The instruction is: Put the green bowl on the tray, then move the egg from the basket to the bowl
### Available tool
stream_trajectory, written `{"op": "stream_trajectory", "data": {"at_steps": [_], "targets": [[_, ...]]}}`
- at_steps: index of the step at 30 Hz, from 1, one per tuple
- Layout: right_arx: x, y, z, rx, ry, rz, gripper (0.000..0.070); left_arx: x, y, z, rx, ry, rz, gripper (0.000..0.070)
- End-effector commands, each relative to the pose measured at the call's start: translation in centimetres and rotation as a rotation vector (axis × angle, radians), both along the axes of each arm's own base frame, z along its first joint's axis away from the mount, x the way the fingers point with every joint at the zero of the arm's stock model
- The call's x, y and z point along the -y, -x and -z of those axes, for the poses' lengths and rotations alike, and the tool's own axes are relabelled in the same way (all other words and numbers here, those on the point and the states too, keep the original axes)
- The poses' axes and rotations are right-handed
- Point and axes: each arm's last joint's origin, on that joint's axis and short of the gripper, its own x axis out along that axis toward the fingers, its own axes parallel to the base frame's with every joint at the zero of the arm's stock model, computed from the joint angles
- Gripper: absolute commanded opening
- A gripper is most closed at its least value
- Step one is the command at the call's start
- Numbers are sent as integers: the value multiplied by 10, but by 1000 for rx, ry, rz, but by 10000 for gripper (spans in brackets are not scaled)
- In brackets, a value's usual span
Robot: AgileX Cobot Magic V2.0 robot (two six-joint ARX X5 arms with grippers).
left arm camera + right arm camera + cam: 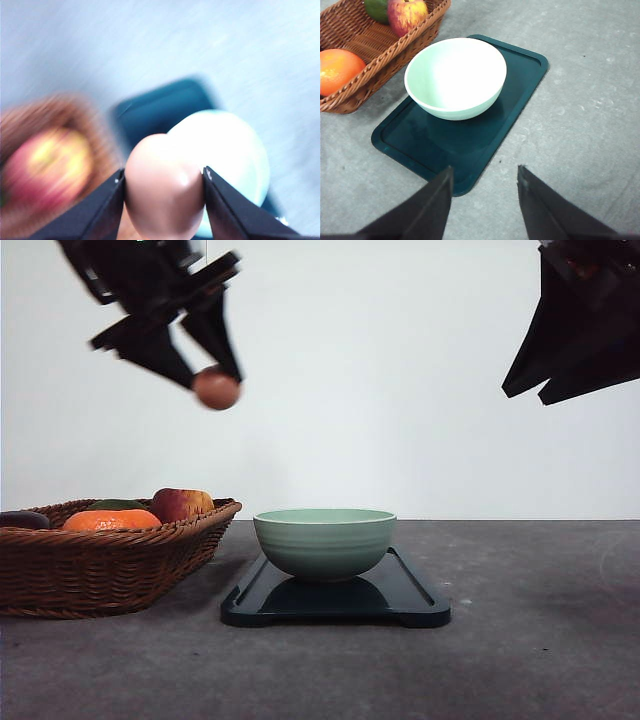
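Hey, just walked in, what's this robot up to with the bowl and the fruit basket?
The left gripper holds a brown egg between its jaws, raised high over the gap between the wicker basket and the green bowl. The bowl already sits on the dark tray and is empty inside. The basket holds an apple and an orange. The right gripper hangs open above the table, near the tray, holding nothing.

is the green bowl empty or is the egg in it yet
Empty. The green bowl shows a bare inside on the tray; the egg is held high in the left gripper.
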Motion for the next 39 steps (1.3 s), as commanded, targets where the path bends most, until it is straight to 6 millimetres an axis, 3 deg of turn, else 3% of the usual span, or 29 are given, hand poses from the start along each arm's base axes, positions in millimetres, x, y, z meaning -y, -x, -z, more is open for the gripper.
{"op": "stream_trajectory", "data": {"at_steps": [1,10,17,26,39], "targets": [[-2,-1,-2,7,-13,1,253,16,-5,2,20,16,44,213],[-2,-1,-3,11,-13,4,253,72,-6,42,48,-124,150,213],[-2,-1,-3,12,-14,4,253,101,-12,80,29,-178,171,213],[-2,-1,-3,12,-14,4,253,114,-18,117,-30,-228,182,227],[-2,-1,-3,12,-14,4,253,117,-20,136,-78,-243,174,230]]}}
